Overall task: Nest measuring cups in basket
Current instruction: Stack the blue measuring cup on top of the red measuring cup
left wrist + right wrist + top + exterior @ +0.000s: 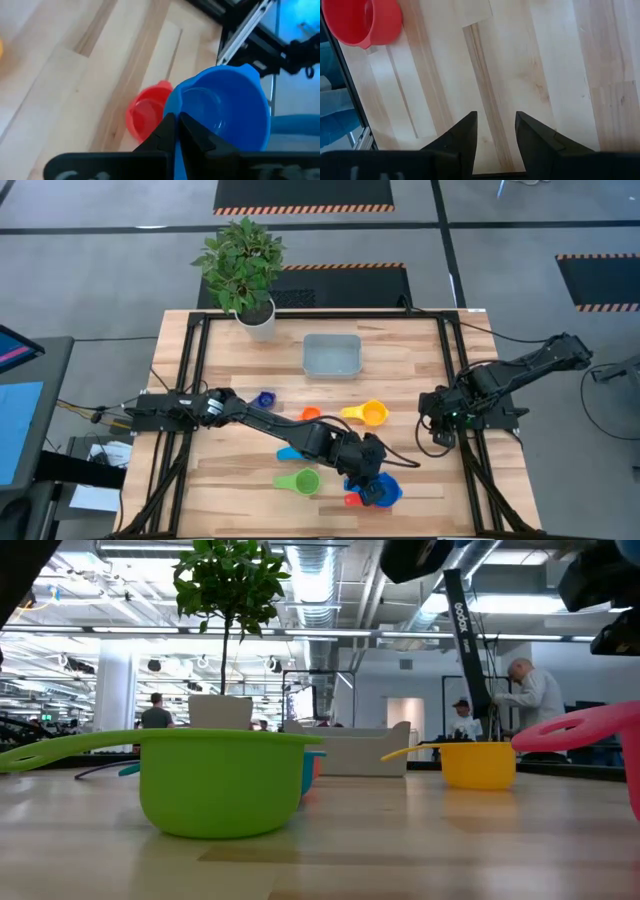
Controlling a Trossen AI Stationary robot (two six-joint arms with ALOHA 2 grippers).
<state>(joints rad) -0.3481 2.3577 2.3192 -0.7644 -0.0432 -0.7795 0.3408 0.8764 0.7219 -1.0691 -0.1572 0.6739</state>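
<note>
The left gripper [176,125] is seen clamped tight on the rim of the blue cup [227,107], at the near edge of the table [420,490]. Just beside the held cup lies the red cup [147,112]. A little farther out, the green cup [301,480] and the light blue cup [288,453] are found, then the orange cup [310,413], the yellow cup [368,414] and the dark blue cup [265,398]. The basket [332,355] stands well beyond all of these and is seen to hold nothing. No cup has yet been nested; all seven are judged still to be placed. The right gripper [495,130] is parked at the table's right edge, fingers apart over bare wood.
</note>
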